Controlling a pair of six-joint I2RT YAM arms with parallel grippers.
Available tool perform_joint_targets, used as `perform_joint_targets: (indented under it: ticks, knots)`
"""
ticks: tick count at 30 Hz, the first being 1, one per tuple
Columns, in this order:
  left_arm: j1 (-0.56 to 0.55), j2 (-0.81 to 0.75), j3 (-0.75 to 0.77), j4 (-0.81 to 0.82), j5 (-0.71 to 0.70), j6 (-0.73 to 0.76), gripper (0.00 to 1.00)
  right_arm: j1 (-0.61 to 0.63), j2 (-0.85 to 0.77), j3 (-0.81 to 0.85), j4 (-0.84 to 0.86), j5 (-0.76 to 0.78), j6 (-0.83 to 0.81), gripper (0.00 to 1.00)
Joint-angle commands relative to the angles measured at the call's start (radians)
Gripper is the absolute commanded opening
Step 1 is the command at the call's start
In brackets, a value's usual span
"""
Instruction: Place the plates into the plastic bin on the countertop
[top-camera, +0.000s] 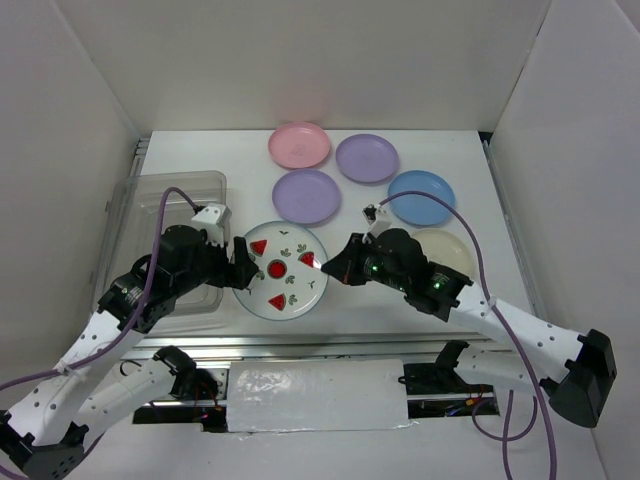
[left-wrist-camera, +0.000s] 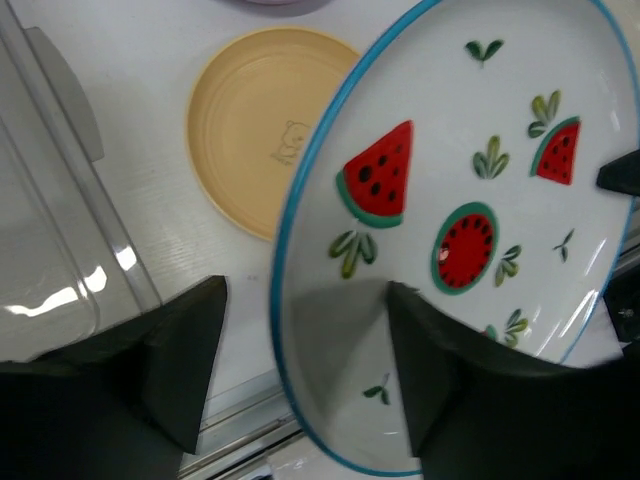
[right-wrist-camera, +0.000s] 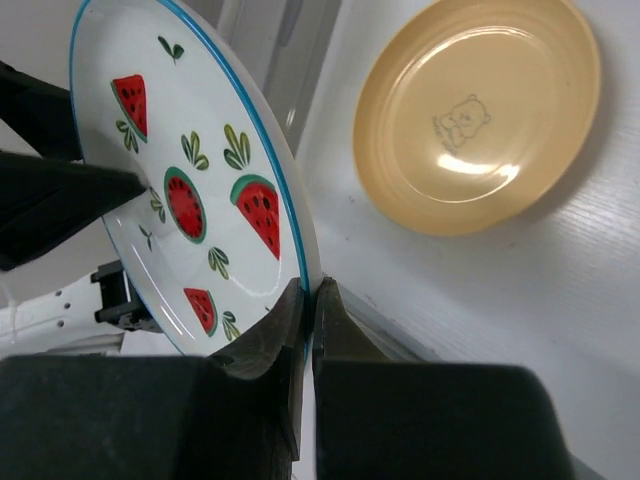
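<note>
The white plate with red watermelon-slice prints and a blue rim (top-camera: 281, 270) is held tilted above the countertop (top-camera: 460, 150). My right gripper (top-camera: 335, 265) is shut on its right rim; the right wrist view shows the jaws (right-wrist-camera: 312, 290) pinching the edge. My left gripper (top-camera: 240, 265) is open, and its fingers straddle the plate's left rim (left-wrist-camera: 305, 300) without closing on it. The orange-yellow plate (left-wrist-camera: 260, 130) lies on the countertop below, also in the right wrist view (right-wrist-camera: 478, 110). The clear plastic bin (top-camera: 165, 235) stands at the left and holds no plates.
Pink (top-camera: 299, 145), two purple (top-camera: 367, 158) (top-camera: 306, 196), blue (top-camera: 421, 196) and cream (top-camera: 445, 250) plates lie at the back and right. A metal rail (top-camera: 300, 345) runs along the front edge. White walls enclose the countertop.
</note>
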Motion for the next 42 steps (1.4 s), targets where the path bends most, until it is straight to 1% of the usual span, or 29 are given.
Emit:
perform_joint_targets:
  ticks: [1,3,4,5,6,8,9,12,14,15,16,17,18,20,23,24,25,28,29,31,32,34,35,37,38,40,41,42]
  knots:
    - [0.006,0.003,0.011,0.032,0.001,0.023,0.76,0.014,-0.037,0.059,0.221,-0.047,0.012,0.0]
    - [0.006,0.006,0.013,0.032,0.002,0.026,0.59,0.014,-0.026,0.066,0.218,-0.054,0.009,0.0]
    - [0.006,0.006,0.014,0.032,-0.001,0.026,0.44,0.014,-0.025,0.066,0.221,-0.065,0.012,0.0]
    - [0.006,0.008,0.02,0.027,-0.016,0.024,0.37,0.014,-0.018,0.066,0.226,-0.07,0.013,0.0]
    - [0.006,0.01,0.023,0.024,-0.024,0.023,0.19,0.014,-0.017,0.069,0.229,-0.076,0.013,0.0]
    - [0.008,0.003,0.028,0.019,-0.042,0.018,0.05,0.014,-0.014,0.069,0.229,-0.079,0.016,0.0]
    - [0.009,-0.009,0.03,0.018,-0.068,0.015,0.0,0.013,-0.012,0.069,0.234,-0.081,0.018,0.0]
    - [0.017,-0.055,0.025,0.018,-0.136,-0.008,0.0,0.008,-0.012,0.066,0.24,-0.097,0.018,0.0]
    - [0.028,-0.094,0.013,0.035,-0.14,-0.02,0.0,-0.006,-0.008,0.067,0.247,-0.125,0.016,0.04]
    - [0.04,-0.104,0.01,0.042,-0.133,-0.029,0.0,-0.018,-0.005,0.064,0.256,-0.134,0.019,0.12]
    - [0.047,-0.107,0.011,0.044,-0.127,-0.032,0.0,-0.029,-0.003,0.061,0.263,-0.145,0.022,0.17]
    - [0.052,-0.106,0.014,0.044,-0.121,-0.04,0.0,-0.036,-0.002,0.058,0.27,-0.166,0.024,0.27]
    - [0.063,-0.099,0.019,0.042,-0.131,-0.048,0.0,-0.047,0.0,0.049,0.289,-0.174,0.036,0.66]
    - [0.075,-0.075,0.039,0.03,-0.151,-0.08,0.0,-0.079,0.008,0.044,0.293,-0.179,0.05,1.0]
    - [0.09,-0.034,0.075,0.018,-0.228,-0.161,0.0,-0.128,0.021,0.047,0.24,-0.154,0.065,1.0]
    - [0.092,-0.02,0.112,-0.011,-0.257,-0.216,0.0,-0.14,0.014,0.043,0.225,-0.133,0.071,1.0]
    - [0.097,0.011,0.132,-0.03,-0.322,-0.241,0.0,-0.153,0.005,0.036,0.209,-0.121,0.076,1.0]
    - [0.133,0.048,0.215,-0.068,-0.404,-0.316,0.0,-0.226,-0.051,-0.006,0.186,-0.123,0.093,1.0]
    - [0.168,0.052,0.229,-0.068,-0.416,-0.334,0.0,-0.258,-0.066,-0.016,0.188,-0.136,0.094,1.0]
    - [0.208,0.054,0.264,-0.06,-0.429,-0.373,0.0,-0.285,-0.097,-0.037,0.185,-0.169,0.096,1.0]
    - [0.251,0.056,0.273,-0.06,-0.432,-0.387,0.0,-0.294,-0.103,-0.042,0.183,-0.177,0.093,1.0]
    - [0.297,0.059,0.289,-0.056,-0.435,-0.425,0.0,-0.322,-0.12,-0.048,0.155,-0.194,0.085,1.0]
    - [0.345,0.069,0.292,-0.059,-0.444,-0.442,0.0,-0.331,-0.124,-0.057,0.152,-0.2,0.084,1.0]
    - [0.408,0.12,0.295,-0.057,-0.434,-0.463,0.0,-0.352,-0.14,-0.066,0.151,-0.226,0.082,1.0]
    - [0.487,0.143,0.295,-0.042,-0.376,-0.459,0.0,-0.358,-0.149,-0.074,0.151,-0.237,0.079,1.0]
    - [0.587,0.207,0.29,-0.007,-0.296,-0.451,0.0,-0.377,-0.156,-0.08,0.151,-0.26,0.078,1.0]
    - [0.682,0.221,0.287,0.045,-0.259,-0.443,0.0,-0.381,-0.161,-0.08,0.145,-0.269,0.075,1.0]
    - [0.727,0.229,0.272,0.083,-0.183,-0.425,0.0,-0.383,-0.172,-0.08,0.142,-0.275,0.071,1.0]
